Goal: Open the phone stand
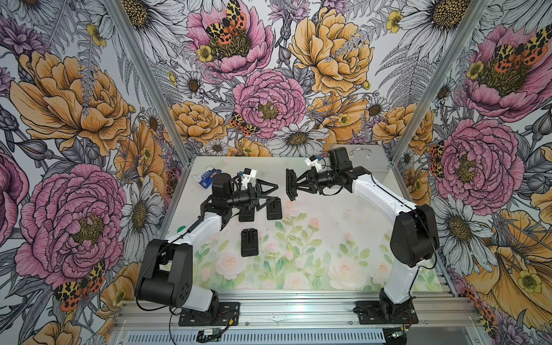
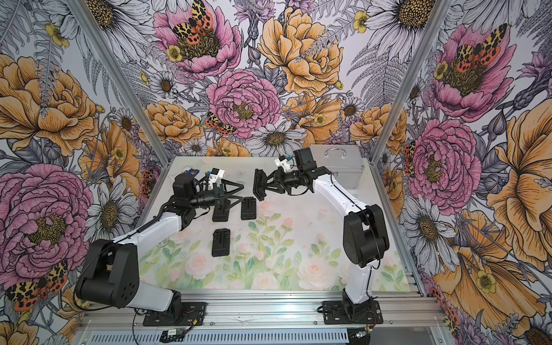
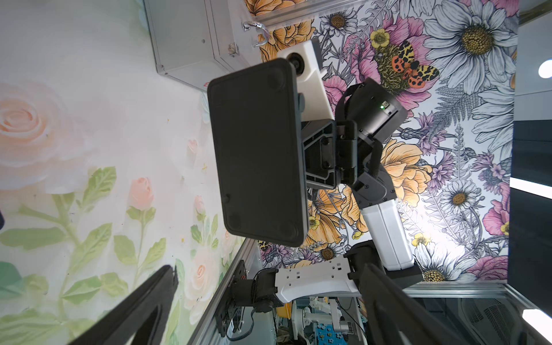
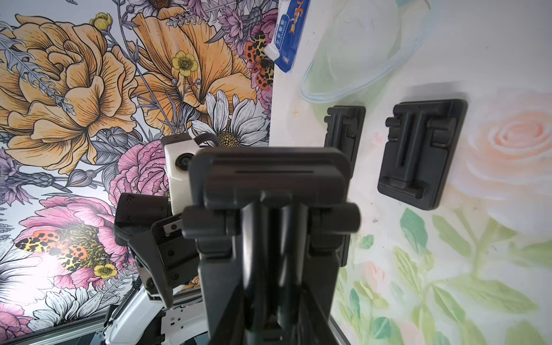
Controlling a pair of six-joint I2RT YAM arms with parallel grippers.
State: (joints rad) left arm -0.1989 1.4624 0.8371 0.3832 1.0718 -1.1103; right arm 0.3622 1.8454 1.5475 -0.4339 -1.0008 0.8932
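Surrounding walls (image 1: 268, 89): floral print on three sides, large pink and orange blooms, grey metal frame posts at the corners.
Table (image 1: 313, 239): pale mat printed with roses and green leaves, flat and brightly lit.
Arms: left arm (image 1: 206, 227) and right arm (image 1: 382, 194), white with black joints, reaching from the near rail over the far half of the table, facing each other.
Silver case (image 2: 343, 167): far corner behind the right arm, handle on top, well apart from both grippers.
Loose on the mat: covered stand (image 1: 247, 212) lying partly beneath the left gripper; neighbour stand (image 1: 274, 209) just beside it; near stand (image 1: 249, 242) closer to the arm bases, apart from both.
Blue-and-white packet (image 1: 209, 177): far edge of the mat, behind the left wrist.
Phone stand (image 1: 289, 179): off the table, held on edge in the air, smooth underside turned toward the left gripper; looks folded flat.
Right gripper (image 1: 295, 185): pinching the phone stand from its ribbed side.
Left gripper (image 1: 274, 195): spread wide, holding nothing, near the phone stand but not touching it.
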